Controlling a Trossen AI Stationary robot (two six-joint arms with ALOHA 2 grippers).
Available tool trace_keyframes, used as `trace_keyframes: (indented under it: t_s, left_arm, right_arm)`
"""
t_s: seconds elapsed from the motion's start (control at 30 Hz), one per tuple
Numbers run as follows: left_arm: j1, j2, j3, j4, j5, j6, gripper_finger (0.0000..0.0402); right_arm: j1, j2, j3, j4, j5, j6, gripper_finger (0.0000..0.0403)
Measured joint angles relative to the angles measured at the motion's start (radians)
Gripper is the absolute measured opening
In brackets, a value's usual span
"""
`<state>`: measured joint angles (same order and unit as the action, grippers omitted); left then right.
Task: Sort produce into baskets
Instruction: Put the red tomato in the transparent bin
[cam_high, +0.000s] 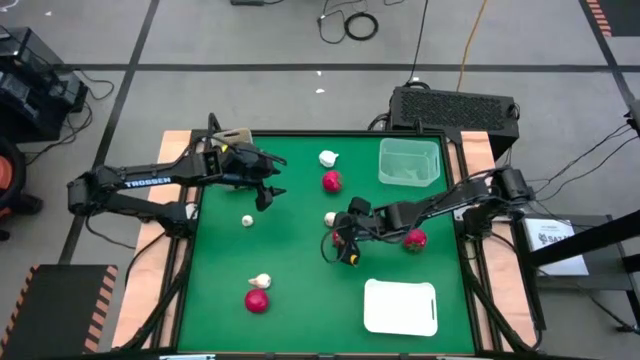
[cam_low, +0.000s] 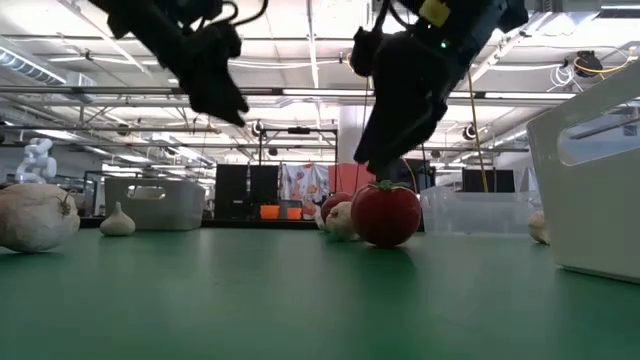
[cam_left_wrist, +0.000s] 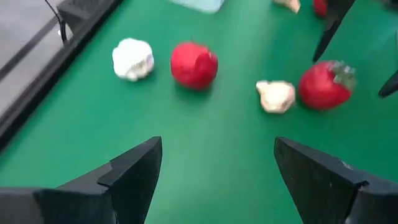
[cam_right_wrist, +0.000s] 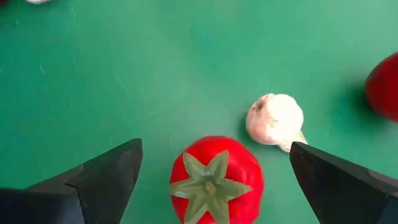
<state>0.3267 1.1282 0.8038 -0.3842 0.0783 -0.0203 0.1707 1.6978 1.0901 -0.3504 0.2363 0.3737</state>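
My right gripper (cam_high: 343, 245) is open and points down over a red tomato with a green star-shaped top (cam_right_wrist: 214, 180), one finger on either side of it, apart from it. The tomato rests on the green table near a white garlic bulb (cam_right_wrist: 274, 119). My left gripper (cam_high: 266, 190) is open and empty above the table's far left part. More red pieces (cam_high: 331, 181) (cam_high: 415, 240) (cam_high: 257, 300) and garlic bulbs (cam_high: 328, 158) (cam_high: 247, 220) (cam_high: 260, 281) lie scattered. No yellow fruit shows.
A clear greenish bin (cam_high: 408, 162) stands at the far right. A white bin stands at the near right. A whitish bin (cam_low: 155, 203) stands at the far left corner, partly behind my left arm. The table's near middle is bare green.
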Motion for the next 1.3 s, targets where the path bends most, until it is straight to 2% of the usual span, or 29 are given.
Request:
trace_keyframes:
  t_s: [0.27, 0.6, 0.73, 0.9, 1.07, 1.3]
  left_arm:
    - [0.0, 0.0, -0.093, 0.076, 0.054, -0.035, 0.0317]
    - [0.0, 0.0, -0.097, 0.118, 0.057, -0.041, 0.0317]
    - [0.0, 0.0, -0.097, 0.117, 0.057, -0.022, 0.0317]
    - [0.0, 0.0, -0.097, 0.135, 0.057, -0.018, 0.0317]
    - [0.0, 0.001, -0.097, 0.167, 0.052, -0.019, 0.0317]
    - [0.004, 0.001, -0.097, 0.186, 0.04, -0.026, 0.0317]
  right_arm:
    - [0.001, 0.081, 0.0, 0.001, 0.0, 0.003, 0.0398]
    - [0.001, 0.145, 0.0, 0.0, 0.019, 0.025, 0.0395]
    - [-0.003, 0.145, 0.0, -0.002, 0.016, 0.055, 0.037]
    - [-0.022, 0.145, 0.0, -0.002, -0.069, 0.091, 0.0315]
    - [-0.061, 0.101, 0.008, -0.066, -0.138, 0.11, 0.028]
    - [-0.157, -0.016, 0.059, -0.289, -0.12, 0.009, 0.0297]
